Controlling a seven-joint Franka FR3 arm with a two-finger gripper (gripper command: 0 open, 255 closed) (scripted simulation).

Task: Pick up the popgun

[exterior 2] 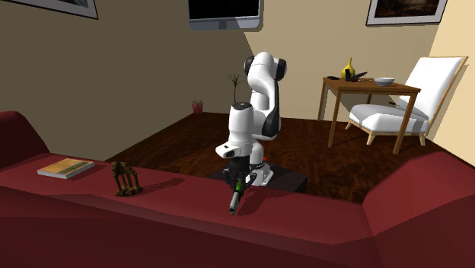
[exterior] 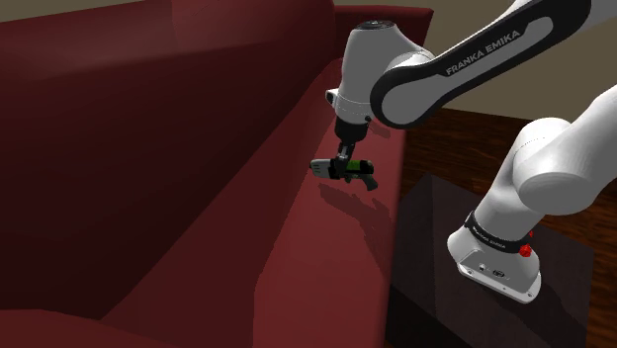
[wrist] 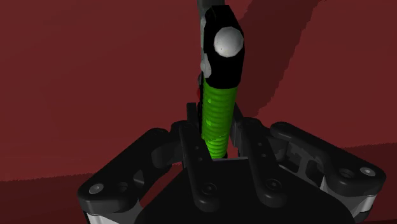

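Gripper (exterior: 348, 164): black, two fingers pinching the popgun (wrist: 216, 121) at its green ribbed middle, one finger close on each side.

Popgun: black body, green section, pale knob at one end. It lies crosswise under the gripper, just above the sofa (exterior: 297, 257) seat. Its shadow falls on the cushion beneath, so it looks lifted clear.

Step in hand: raising the held toy, judged nearly done.

Handling advice: hold the pinch firm, rise straight and leave the wrist level. The long body overhangs both sides of the grip and could pivot.

Sofa: dark red, backrest at the shoulder view's left.

Stand (exterior: 425, 232): dark box beside the sofa, at the shoulder view's right
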